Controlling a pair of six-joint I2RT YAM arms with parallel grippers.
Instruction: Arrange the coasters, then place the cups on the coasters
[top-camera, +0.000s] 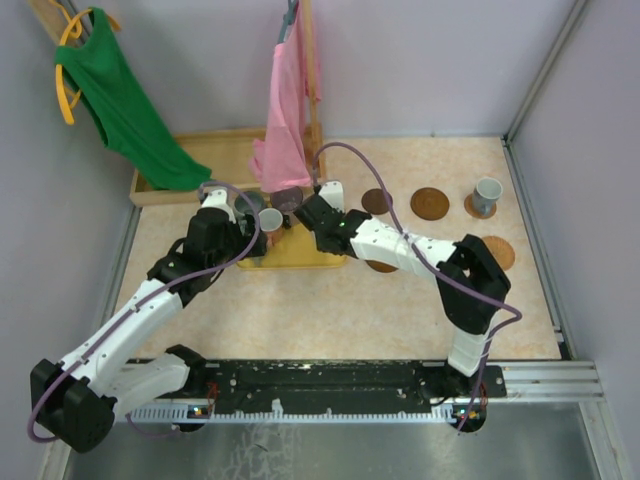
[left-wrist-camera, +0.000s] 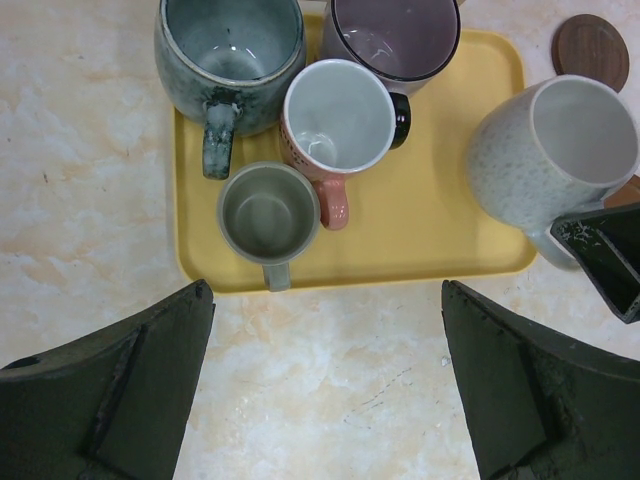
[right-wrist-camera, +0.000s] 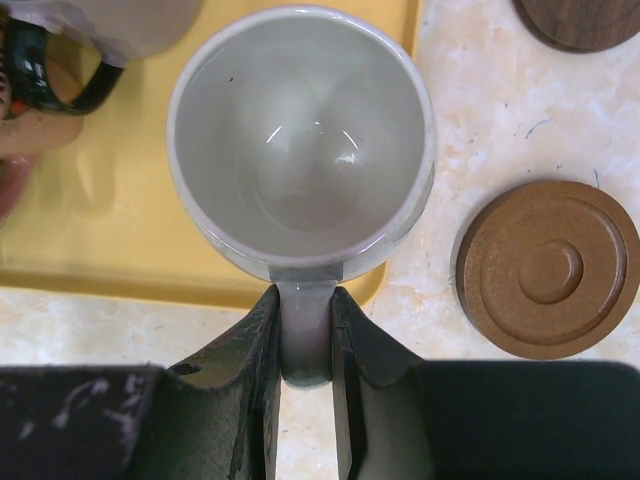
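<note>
Clamped tight in the right fingers (right-wrist-camera: 255, 350): the handle of a pale mug (right-wrist-camera: 300, 150), mouth up, at the tray's (left-wrist-camera: 430, 230) right edge by its near corner, bulging out past the rim. Hard to tell whether lifted or resting.

Just beside it on the bare table (left-wrist-camera: 320, 380): a tan coaster (right-wrist-camera: 548, 268), lying flat. Farther along, a dark coaster (right-wrist-camera: 580, 20), partly out of frame.

Short of the tray's near edge, above the table: the left fingers (left-wrist-camera: 140, 390), wide apart, nothing between them.

Packed close at the tray's left end, all upright: a dark green mug (left-wrist-camera: 228, 60), a mauve mug (left-wrist-camera: 392, 35), a pink mug (left-wrist-camera: 335, 115) between them, and a small grey mug (left-wrist-camera: 268, 212) just beside the pink mug's handle.

Near the table's far right corner: a blue-grey mug (top-camera: 487, 193) standing on a coaster (top-camera: 469, 208), with a bare coaster (top-camera: 430, 203) to its left.
</note>
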